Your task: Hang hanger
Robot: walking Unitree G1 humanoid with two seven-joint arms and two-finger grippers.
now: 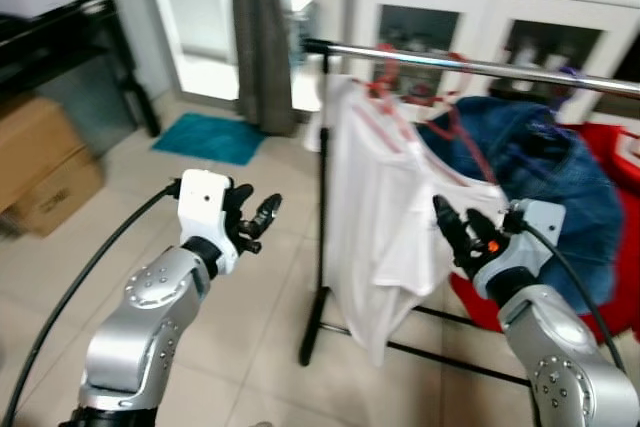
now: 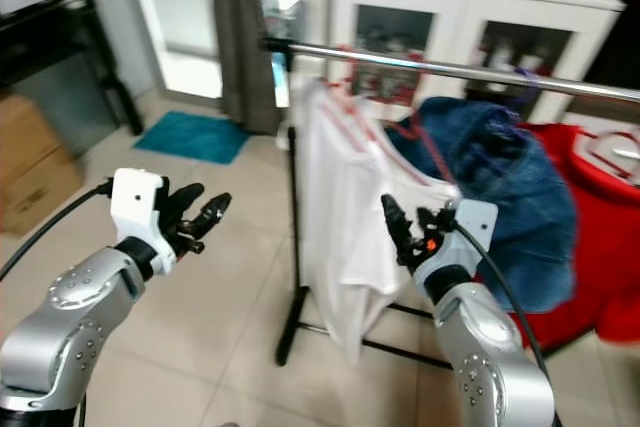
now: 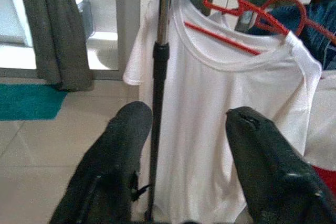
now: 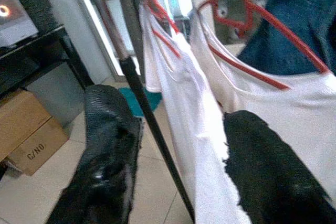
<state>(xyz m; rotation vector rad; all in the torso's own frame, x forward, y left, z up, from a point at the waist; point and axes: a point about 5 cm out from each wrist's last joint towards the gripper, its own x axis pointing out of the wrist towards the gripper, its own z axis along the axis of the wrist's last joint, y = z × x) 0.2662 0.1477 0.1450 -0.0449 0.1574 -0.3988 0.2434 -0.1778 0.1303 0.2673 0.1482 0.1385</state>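
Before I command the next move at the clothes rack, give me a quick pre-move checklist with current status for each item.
1. Left gripper empty and open: ok. The left wrist view shows its fingers apart with nothing between them.
2. Right gripper open: ok. Its fingers are spread in the right wrist view, close to the white T-shirt, gripping nothing.
3. Red hangers hooked on the metal rail: ok. The hooks reach up over the rail.
4. White T-shirt seated on its hanger: ok. The neckline sits across the hanger arms.
5. Rack upright pole clear of both grippers: ok. It stands ahead of the fingers, not touching them.
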